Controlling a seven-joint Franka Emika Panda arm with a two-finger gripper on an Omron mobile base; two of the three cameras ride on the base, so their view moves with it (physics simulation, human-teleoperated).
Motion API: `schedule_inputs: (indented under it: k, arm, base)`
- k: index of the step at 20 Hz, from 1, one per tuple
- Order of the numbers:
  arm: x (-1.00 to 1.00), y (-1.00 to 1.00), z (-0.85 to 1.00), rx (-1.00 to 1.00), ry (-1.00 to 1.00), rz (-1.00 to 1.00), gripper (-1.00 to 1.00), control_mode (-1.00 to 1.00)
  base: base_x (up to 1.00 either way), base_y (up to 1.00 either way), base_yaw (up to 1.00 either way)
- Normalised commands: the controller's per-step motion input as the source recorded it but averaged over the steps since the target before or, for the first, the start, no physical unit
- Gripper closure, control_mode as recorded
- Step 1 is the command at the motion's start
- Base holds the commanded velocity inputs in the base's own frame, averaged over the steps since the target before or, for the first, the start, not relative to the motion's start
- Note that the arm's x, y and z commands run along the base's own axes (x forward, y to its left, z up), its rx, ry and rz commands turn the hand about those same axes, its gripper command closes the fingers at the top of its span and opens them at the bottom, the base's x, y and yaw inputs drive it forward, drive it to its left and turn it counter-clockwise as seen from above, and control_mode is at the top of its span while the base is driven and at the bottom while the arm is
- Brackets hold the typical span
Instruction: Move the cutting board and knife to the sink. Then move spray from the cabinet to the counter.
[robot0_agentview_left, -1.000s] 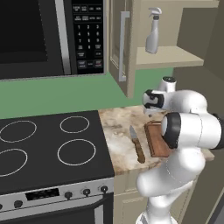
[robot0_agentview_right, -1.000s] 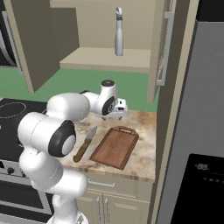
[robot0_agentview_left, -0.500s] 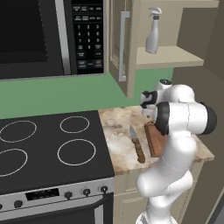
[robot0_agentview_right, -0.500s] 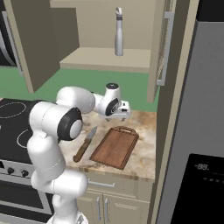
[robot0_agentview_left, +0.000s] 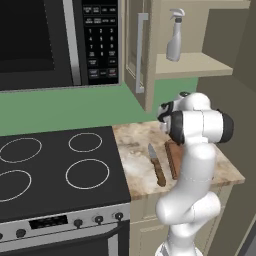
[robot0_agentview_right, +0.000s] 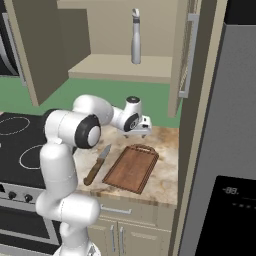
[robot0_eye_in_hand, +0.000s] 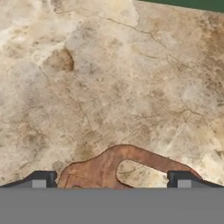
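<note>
Cutting board (robot0_agentview_right: 131, 168) lies flat on our bench (robot0_agentview_right: 165, 160) at frame centre, long axis running toward its looped handle, over which our claw (robot0_agentview_right: 142, 130) hovers, fingers apart and empty.

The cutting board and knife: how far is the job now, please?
Nothing looks done yet. The cutting board and knife lie on the counter, and the spray stands in the cabinet. The gripper hangs open over the board's handle end, holding nothing.

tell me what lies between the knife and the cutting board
Bare marbled counter: in the right base view, the knife lies beside the cutting board, apart.
</note>
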Motion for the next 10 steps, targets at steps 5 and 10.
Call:
schedule_inputs:
  k: [5, 10]
  arm:
    - [0.38, 0.00, -0.21, -0.01, 0.00, 0.00, -1.00, -1.00]
    - [0.23, 0.00, -0.24, -0.04, 0.00, 0.00, -1.00, -1.00]
  base:
    - [0.00, 0.00, 0.00]
    - [0.00, 0.00, 0.00]
